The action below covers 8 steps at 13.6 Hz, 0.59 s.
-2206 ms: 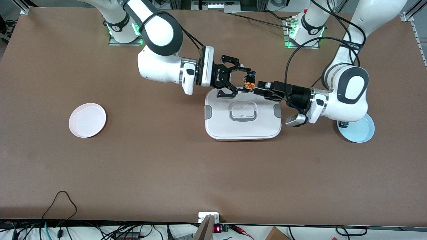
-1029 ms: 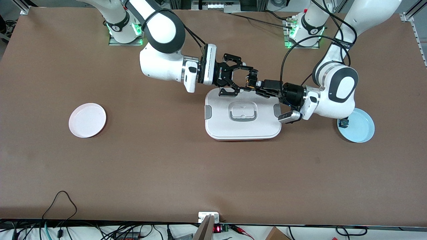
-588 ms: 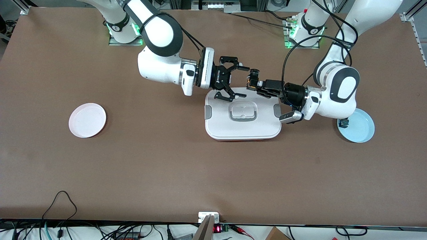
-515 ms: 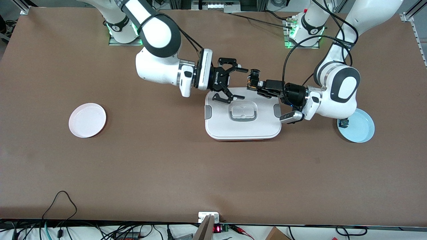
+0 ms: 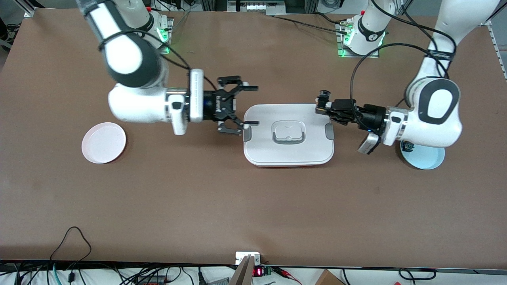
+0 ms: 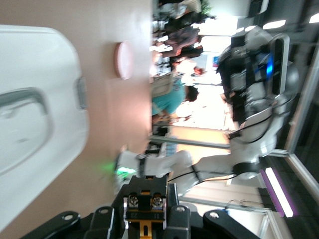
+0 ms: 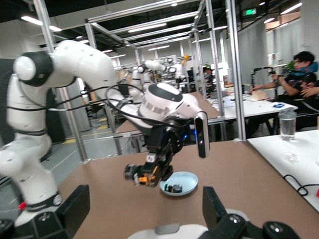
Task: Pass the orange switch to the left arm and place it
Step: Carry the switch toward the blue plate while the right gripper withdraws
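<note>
Left claw clamped on orange switch above box edge; right claw wide, empty

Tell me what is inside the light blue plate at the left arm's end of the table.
A small dark switch with teal-green parts sits in the light blue plate, at its edge. The left arm hangs over part of the plate, hiding whatever lies there.

We see the box blocking mid-tabletop; the right gripper at its nine o'clock and the left gripper at two o'clock flank open air above the lid.
</note>
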Tool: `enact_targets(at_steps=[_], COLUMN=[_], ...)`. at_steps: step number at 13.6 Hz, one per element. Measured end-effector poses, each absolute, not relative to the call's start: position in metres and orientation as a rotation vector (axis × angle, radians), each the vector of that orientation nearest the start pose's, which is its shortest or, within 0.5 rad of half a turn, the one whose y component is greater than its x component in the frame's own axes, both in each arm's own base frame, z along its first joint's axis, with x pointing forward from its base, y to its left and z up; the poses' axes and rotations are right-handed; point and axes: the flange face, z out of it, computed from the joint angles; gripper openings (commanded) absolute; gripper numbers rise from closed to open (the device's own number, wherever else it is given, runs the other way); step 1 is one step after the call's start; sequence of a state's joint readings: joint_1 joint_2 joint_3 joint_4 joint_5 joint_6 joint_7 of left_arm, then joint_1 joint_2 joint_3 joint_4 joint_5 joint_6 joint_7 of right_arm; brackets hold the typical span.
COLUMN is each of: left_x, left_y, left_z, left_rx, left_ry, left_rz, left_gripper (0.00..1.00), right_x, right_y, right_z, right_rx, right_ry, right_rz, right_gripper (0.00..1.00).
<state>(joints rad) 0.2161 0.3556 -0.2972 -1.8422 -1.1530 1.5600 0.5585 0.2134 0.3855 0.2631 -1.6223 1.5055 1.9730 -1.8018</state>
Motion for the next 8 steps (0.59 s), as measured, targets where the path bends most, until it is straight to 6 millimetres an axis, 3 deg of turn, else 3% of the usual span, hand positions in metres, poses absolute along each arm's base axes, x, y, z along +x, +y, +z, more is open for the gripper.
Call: enact_targets(at_steps=[5, 8], left_x=[0.588, 0.59], left_y=[-0.066, -0.01], left_z=[0.372, 0.372], left_rx=[2.094, 2.293], left_ry=[-0.372, -0.457], left_rz=[-0.335, -0.365], left_gripper=[0.17, 0.17], right_x=[0.606, 0.603], right_y=[0.236, 0.202], right_z=[0.478, 0.477], right_rx=[-1.203, -1.209], right_ry=[-1.365, -1.427], right_rz=[-0.778, -0.705], right_gripper=[1.0, 1.0])
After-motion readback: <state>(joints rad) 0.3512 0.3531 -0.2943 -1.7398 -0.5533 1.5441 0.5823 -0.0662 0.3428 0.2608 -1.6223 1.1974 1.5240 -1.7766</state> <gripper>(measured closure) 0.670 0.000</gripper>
